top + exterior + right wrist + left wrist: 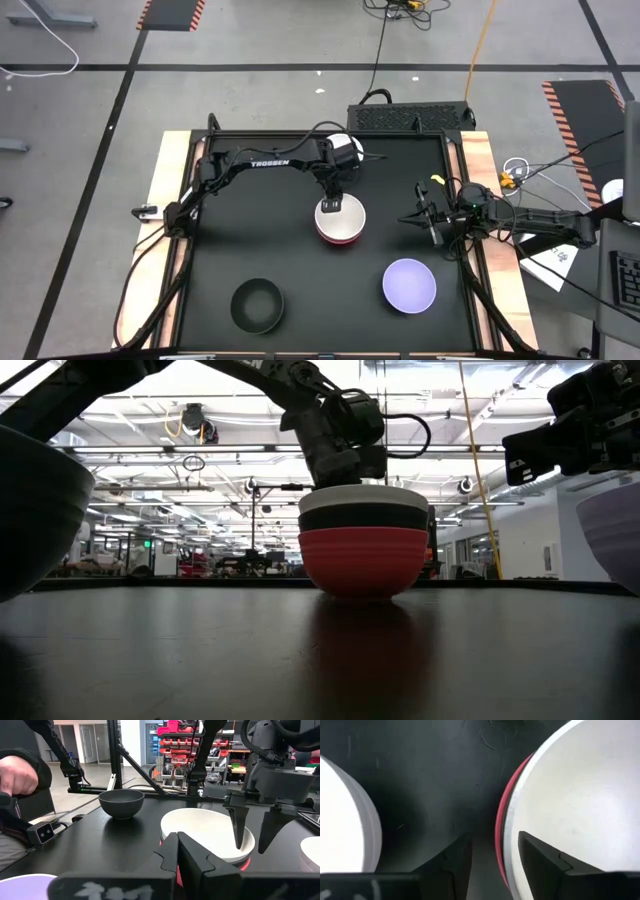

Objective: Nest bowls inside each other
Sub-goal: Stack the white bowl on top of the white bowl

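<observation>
Your left gripper (328, 206) is hanging with fingers parted astride the far rim of the white bowl (341, 219), gripping nothing; that bowl is sitting nested in the red-bottomed stack mid-tabletop. Your right gripper (432, 225) is waiting clenched near the right edge.

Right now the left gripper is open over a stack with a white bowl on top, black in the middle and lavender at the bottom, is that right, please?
Not quite: the bottom bowl of the stack is red, as the low view shows. The lavender bowl sits alone nearer the right arm. The left gripper is open over the white bowl, with black in the middle.
</observation>
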Tool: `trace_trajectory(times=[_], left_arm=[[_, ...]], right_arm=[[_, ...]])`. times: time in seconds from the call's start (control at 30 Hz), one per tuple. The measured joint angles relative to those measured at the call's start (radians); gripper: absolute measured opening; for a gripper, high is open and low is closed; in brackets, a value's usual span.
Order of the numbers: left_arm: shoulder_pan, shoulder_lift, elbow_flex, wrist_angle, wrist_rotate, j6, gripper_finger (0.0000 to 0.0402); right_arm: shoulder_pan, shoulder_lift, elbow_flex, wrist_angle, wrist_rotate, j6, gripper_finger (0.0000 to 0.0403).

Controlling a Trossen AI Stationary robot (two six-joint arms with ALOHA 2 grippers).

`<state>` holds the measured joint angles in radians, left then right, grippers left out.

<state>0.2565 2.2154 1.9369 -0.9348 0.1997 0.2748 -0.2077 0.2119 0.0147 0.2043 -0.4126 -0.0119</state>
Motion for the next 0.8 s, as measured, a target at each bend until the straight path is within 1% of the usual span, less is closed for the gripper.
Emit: trace_trajectory(times=[0.2,0.6,0.8], left_arm=[[0.003,-0.007,0.000,0.001,-0.002,-0.001,0.0178],[0.004,-0.140,0.002,0.005,0.001,-0.009,0.0203],[0.005,-0.163,0.003,-0.003,0.009,-0.023,0.0205]], right_arm=[[0.000,0.000,0.000,0.000,0.000,0.004,0.0000],[0.000,0.000,0.000,0.001,0.000,0.004,0.0000],[0.000,0.000,0.000,0.004,0.000,0.008,0.0000]])
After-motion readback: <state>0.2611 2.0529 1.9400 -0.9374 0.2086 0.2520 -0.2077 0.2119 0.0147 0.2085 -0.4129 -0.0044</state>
